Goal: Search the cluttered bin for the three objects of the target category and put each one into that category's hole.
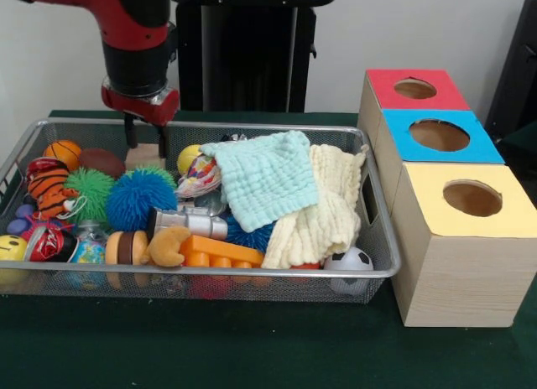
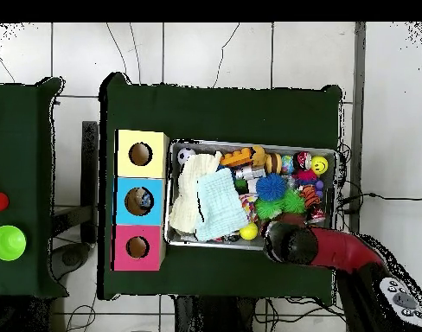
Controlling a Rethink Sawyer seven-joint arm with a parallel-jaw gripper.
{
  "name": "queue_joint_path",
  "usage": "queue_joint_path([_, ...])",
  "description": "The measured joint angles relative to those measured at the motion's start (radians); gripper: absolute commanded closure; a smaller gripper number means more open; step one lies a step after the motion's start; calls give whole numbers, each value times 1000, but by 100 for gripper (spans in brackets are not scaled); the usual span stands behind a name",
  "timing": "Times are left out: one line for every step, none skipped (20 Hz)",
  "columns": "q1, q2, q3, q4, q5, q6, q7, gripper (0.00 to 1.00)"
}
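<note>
Gripper (image 1: 144, 146) sits in the upper left of the bin (image 1: 252, 273), fingers clamped on a small wooden block (image 1: 144, 156).

I could read no text, label, brand or number anywhere. The red can (image 1: 49, 243) in the wire bin (image 1: 382, 238) carried white markings, too blurred to make out. The yellow ball (image 1: 10, 248) bore a smiley face, a sign without any words.
</note>
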Motion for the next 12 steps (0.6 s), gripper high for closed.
queue_joint_path([-11, 0, 8, -7, -8, 4, 0, 0])
queue_joint_path([-22, 1, 17, -13, -16, 8, 0, 0])
queue_joint_path([-29, 1, 23, -19, -21, 13, -1, 0])
queue_joint_path([-36, 2, 30, -24, -27, 18, -1, 0])
queue_joint_path([-45, 3, 40, -32, -35, 30, -4, 0])
queue_joint_path([-53, 5, 49, -39, -43, 41, -7, 0])
queue_joint_path([-62, 6, 62, -47, -50, 59, -11, 0])
queue_joint_path([-71, 8, 75, -54, -58, 77, -16, 0])
queue_joint_path([-79, 10, 84, -60, -62, 92, -19, 0])
queue_joint_path([-90, 14, 99, -70, -67, 115, -23, 0])
queue_joint_path([-101, 18, 114, -83, -71, 140, -27, 0])
queue_joint_path([-114, 24, 132, -95, -72, 172, -33, 0])
